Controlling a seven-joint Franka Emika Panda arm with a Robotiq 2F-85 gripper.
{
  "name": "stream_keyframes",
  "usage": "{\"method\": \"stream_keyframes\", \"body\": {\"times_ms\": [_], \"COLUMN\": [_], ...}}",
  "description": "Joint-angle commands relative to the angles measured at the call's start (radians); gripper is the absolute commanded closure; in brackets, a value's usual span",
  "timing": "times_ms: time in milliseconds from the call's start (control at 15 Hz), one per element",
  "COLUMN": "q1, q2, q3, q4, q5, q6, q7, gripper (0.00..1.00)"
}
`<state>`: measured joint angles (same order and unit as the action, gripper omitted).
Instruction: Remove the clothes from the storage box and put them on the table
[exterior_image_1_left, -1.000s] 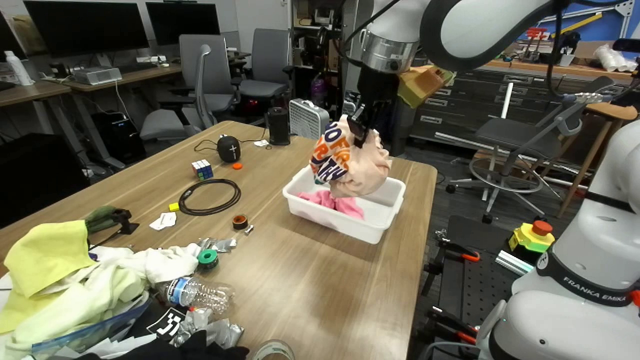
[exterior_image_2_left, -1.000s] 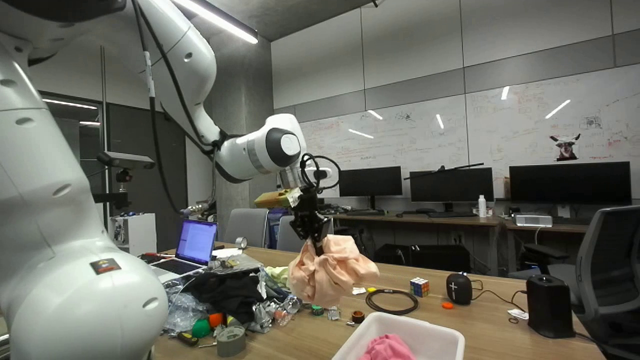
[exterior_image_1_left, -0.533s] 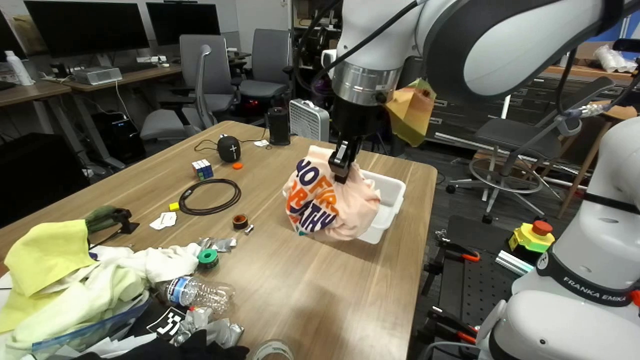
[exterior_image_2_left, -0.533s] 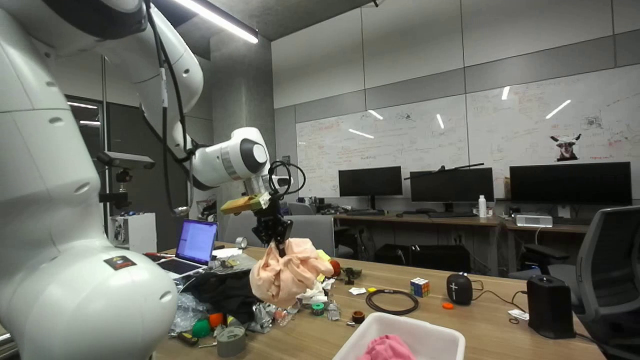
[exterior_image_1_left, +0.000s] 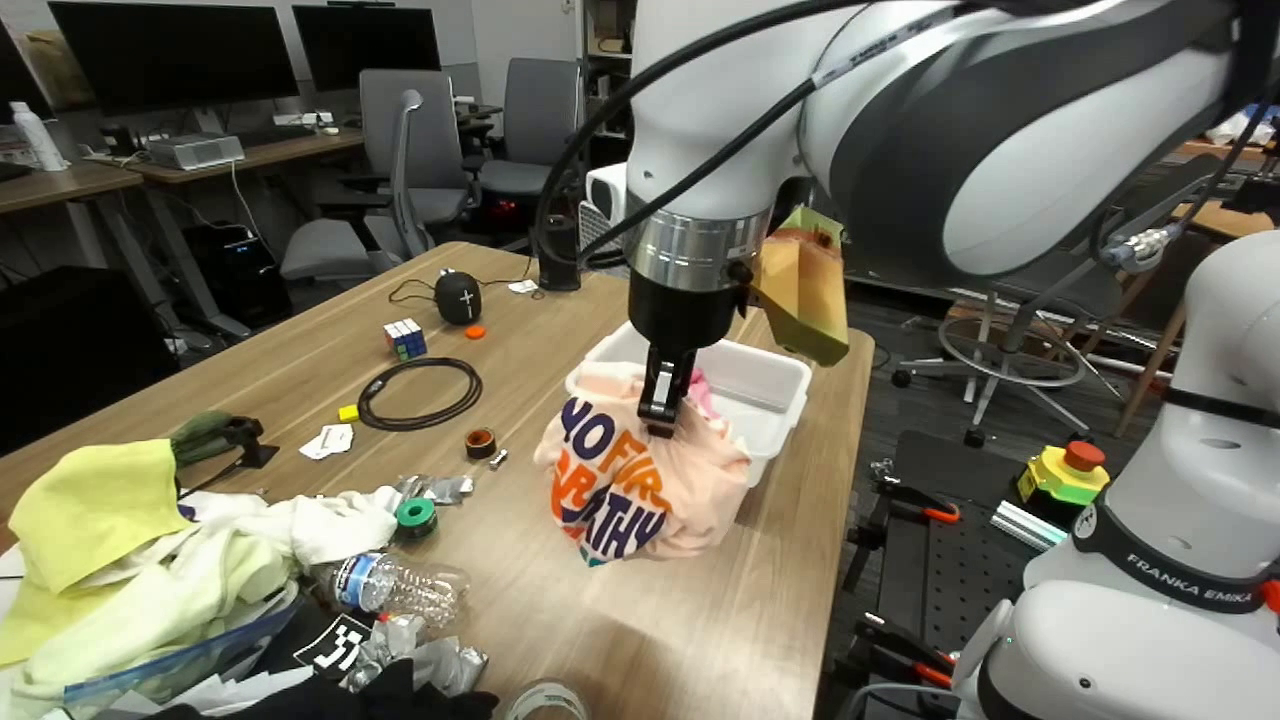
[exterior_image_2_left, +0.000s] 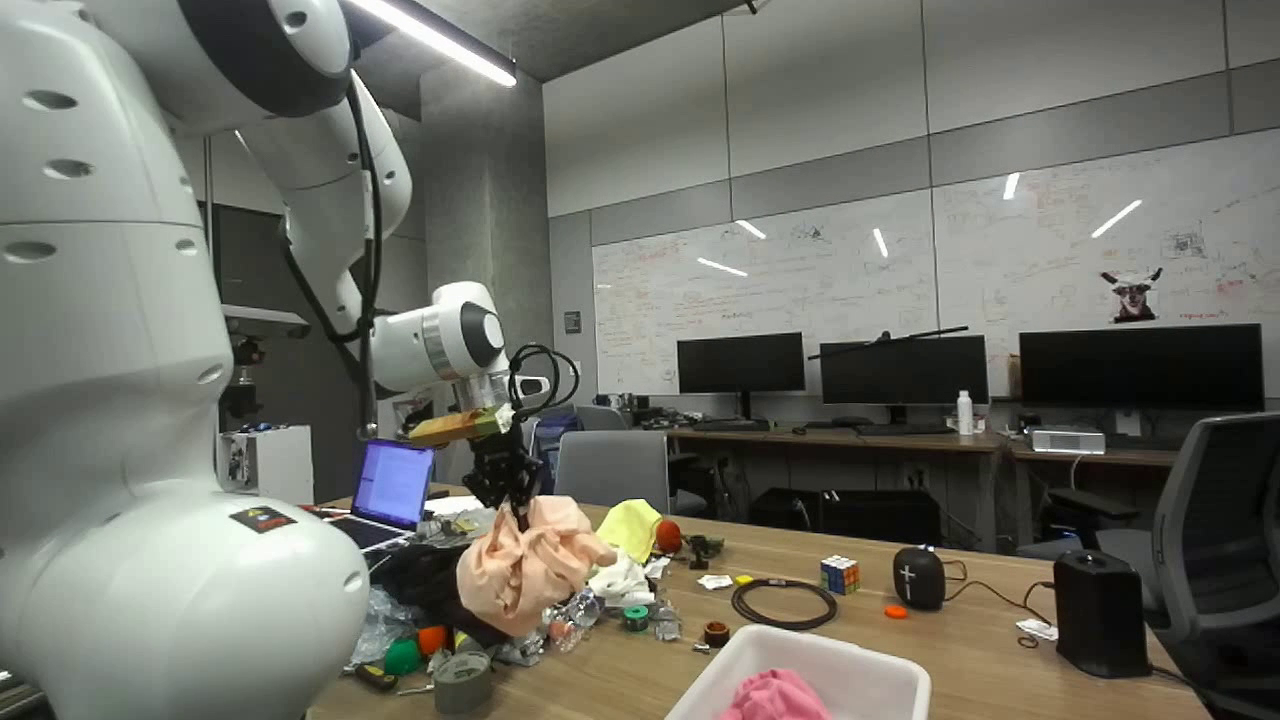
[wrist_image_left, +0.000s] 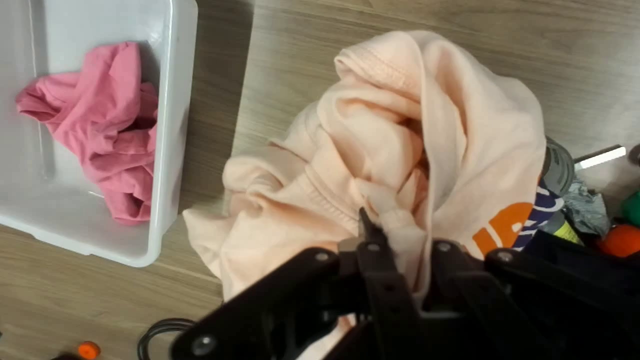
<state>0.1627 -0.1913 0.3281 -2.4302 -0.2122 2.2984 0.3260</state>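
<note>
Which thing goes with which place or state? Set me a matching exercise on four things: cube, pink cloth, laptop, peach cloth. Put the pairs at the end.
Things
1. Cube
2. Pink cloth
3. Laptop
4. Peach cloth

Places or states
A. Held by the gripper
B. Open, with its screen lit
C. Near the coiled cable
D. Lying in the box

Pairs: 1-C, 2-D, 3-B, 4-A

Letters (exterior_image_1_left: 625, 530) below fingers (exterior_image_1_left: 661, 395), some hidden in shirt (exterior_image_1_left: 700, 500) folds. Wrist view: white box (wrist_image_left: 177, 100) left of fingers, cut off by edges.
</note>
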Motion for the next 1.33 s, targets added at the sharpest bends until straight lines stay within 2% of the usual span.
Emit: {"method": "stream_keyframes", "body": {"times_ms": [0,400,533,667,1267], "q1": [0.025,0.027,0.009,-0.009,-0.152], "q2": [0.044,0.055,0.052,0.042,0.037], "q3": [-0.001,-0.022,-0.049,-0.084,-0.278], "q4": [0.042,0.039,0.049,0.046,0.122], "q5": [-0.050,-0.070,-0.065,-0.054,-0.008], "q6": [-0.033,-0.035,-0.037,-0.029,-0.011], "q7": [-0.020,-0.039,-0.059,-0.069,-0.113], "gripper": [0.62,0.19,0.03,0.00,0.00]}}
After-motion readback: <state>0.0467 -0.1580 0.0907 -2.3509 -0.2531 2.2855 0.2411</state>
